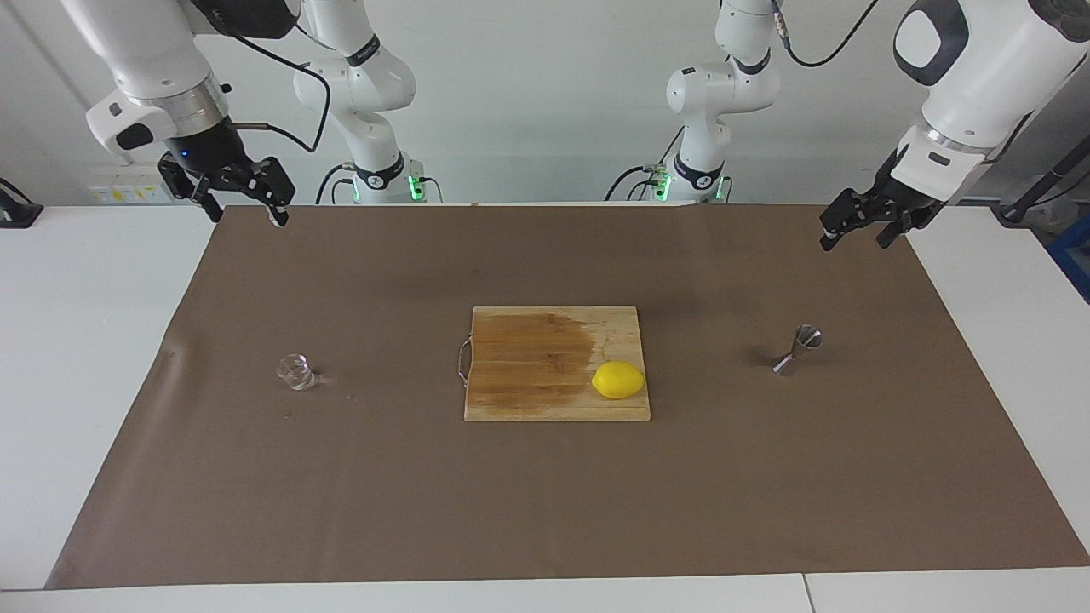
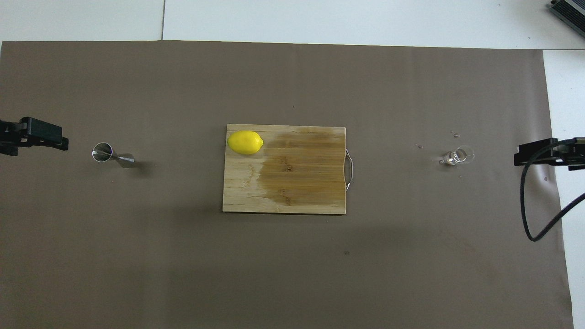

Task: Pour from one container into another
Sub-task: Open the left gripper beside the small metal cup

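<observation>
Both grippers released, empty, raised: left gripper (image 1: 858, 230) above jigger (image 1: 797, 349), right gripper (image 1: 243, 200) above glass cup (image 1: 295, 372). Between them: cutting board (image 1: 528, 392) with lemon (image 1: 618, 380).

We see the table (image 1: 102, 358) from high across it, facing the robots; we also see it from above their end, looking steeply down. Both views share the brown mat (image 1: 545, 494) (image 2: 292, 274).

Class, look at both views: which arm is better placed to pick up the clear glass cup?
Right. The right gripper hangs open at the glass cup's end of the table; the left gripper is over the jigger's end.
</observation>
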